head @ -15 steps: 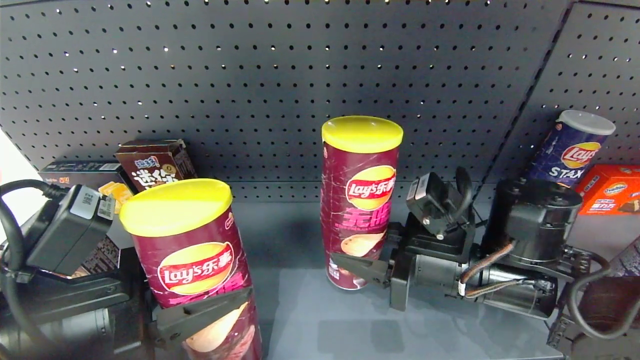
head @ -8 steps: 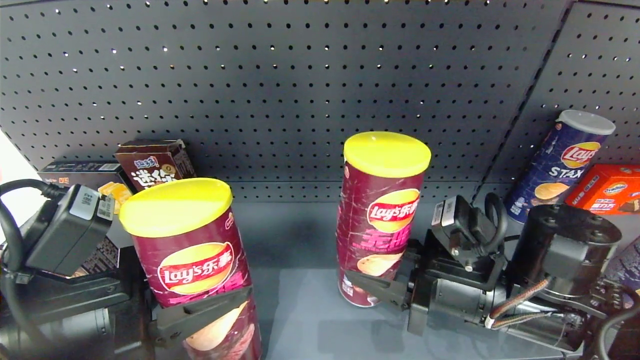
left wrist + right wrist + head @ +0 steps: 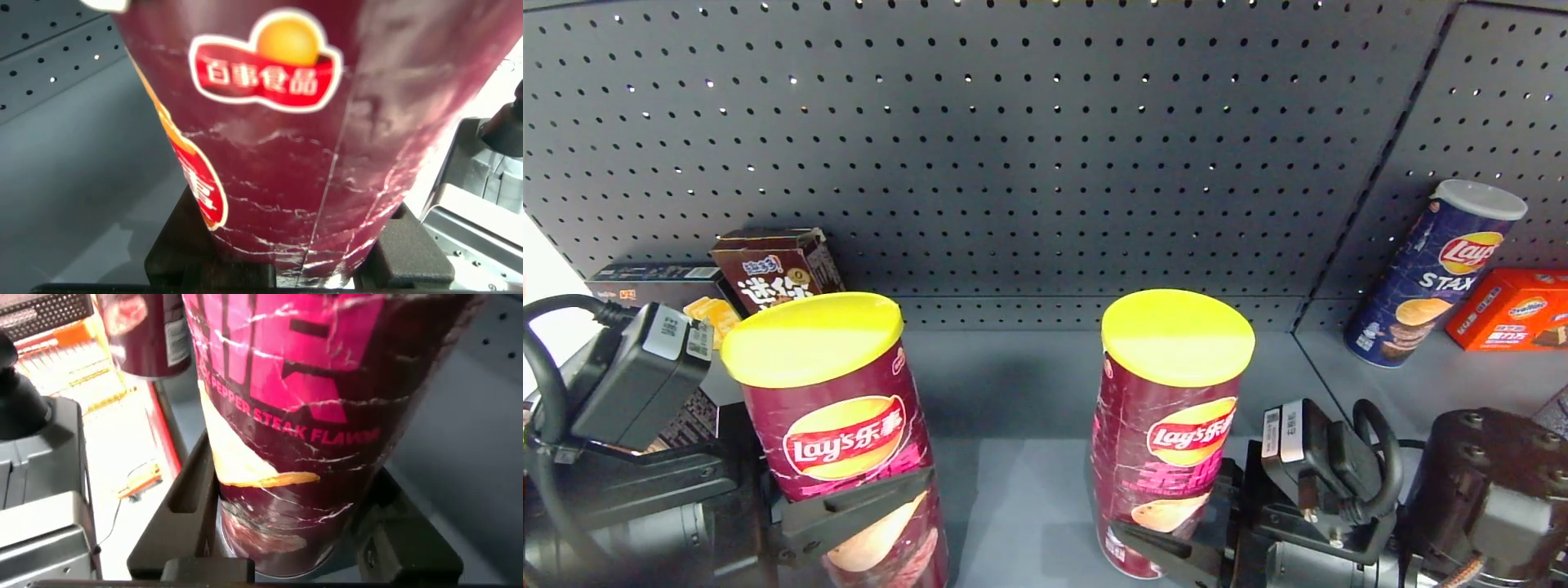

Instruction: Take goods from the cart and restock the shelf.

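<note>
Two maroon chip cans with yellow lids are upright in front of the grey shelf (image 3: 1013, 392). My left gripper (image 3: 882, 518) is shut on the lower body of the left can (image 3: 837, 408), at the shelf's front left. In the left wrist view this can (image 3: 310, 122) stands between the dark fingers (image 3: 184, 253). My right gripper (image 3: 1168, 539) is shut on the lower part of the right can (image 3: 1172, 408), near the shelf's front edge. The right wrist view shows that can (image 3: 310, 416) between the gripper's fingers (image 3: 184, 506).
A dark pegboard wall (image 3: 1013, 147) closes the back. A brown box (image 3: 776, 265) and a black box (image 3: 654, 282) stand at the back left. A blue chip can (image 3: 1437, 273) and an orange box (image 3: 1515, 310) stand in the bay to the right.
My right gripper has drawn back from the pegboard toward the shelf's front and to the right, carrying its can with it. The left arm and its can have kept still.
</note>
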